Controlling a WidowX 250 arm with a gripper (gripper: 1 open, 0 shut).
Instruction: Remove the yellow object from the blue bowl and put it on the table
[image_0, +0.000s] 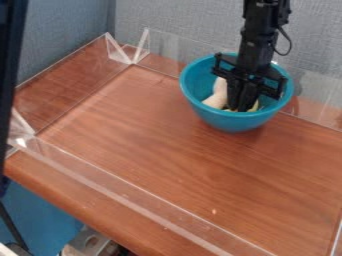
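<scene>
The blue bowl (214, 118) stands at the back right of the table (140, 140). My black gripper (245, 101) reaches straight down into it, with its fingers drawn together near the bowl's floor. Only a pale yellow sliver of the yellow object (231, 101) shows beside the fingers, which seem to be shut on it. The rest of it is hidden behind them. A whitish object (214, 97) lies in the bowl just left of the gripper.
Low clear acrylic walls (80, 70) edge the tabletop on the left, back and front. A dark vertical panel (11, 60) stands at the left edge of the view. A blue-grey wall rises close behind the bowl.
</scene>
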